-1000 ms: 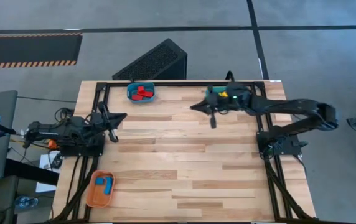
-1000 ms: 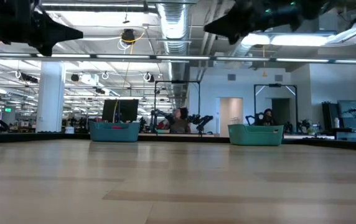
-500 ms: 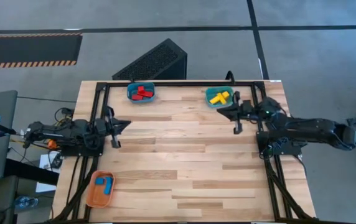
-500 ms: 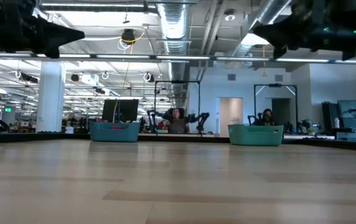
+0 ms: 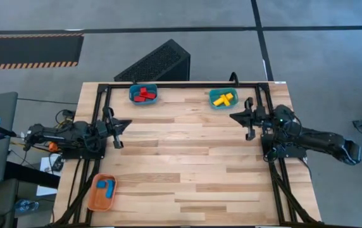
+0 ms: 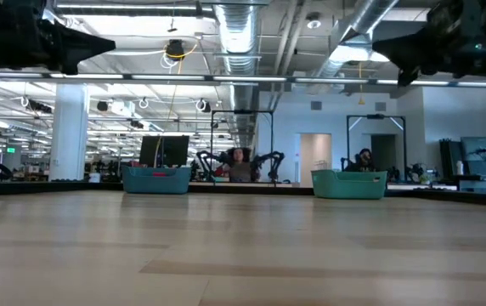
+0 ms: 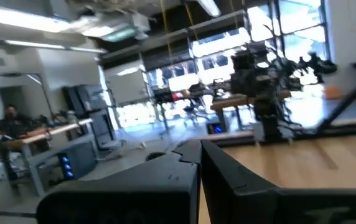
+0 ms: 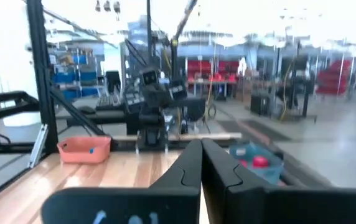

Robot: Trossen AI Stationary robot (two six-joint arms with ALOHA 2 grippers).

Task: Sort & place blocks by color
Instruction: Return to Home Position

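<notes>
The left gripper (image 5: 124, 123) has its jaws pressed together on nothing; from its own wrist camera the two dark fingers (image 7: 165, 180) meet along a thin seam. It hangs at the left middle of the high view, just inside the left edge of the wooden table (image 5: 187, 164), pointing toward the centre. The right gripper (image 5: 237, 116) is the same, with its jaws closed flat against each other and empty. It sits at the right of that view, a little above mid-height, near the table's right rail, facing inward.

None of the blocks are loose on the boards. The red blocks (image 5: 145, 95) lie in the left teal bin (image 5: 131, 95) at the upper left-centre of the high view. The yellow blocks (image 5: 222, 99) lie in the right teal bin (image 5: 211, 99) at the upper right-centre, just beside the right gripper. The blue blocks (image 5: 106, 187) lie in the orange bin (image 5: 91, 201) down in the lower left corner of the table, well apart from both arms.
</notes>
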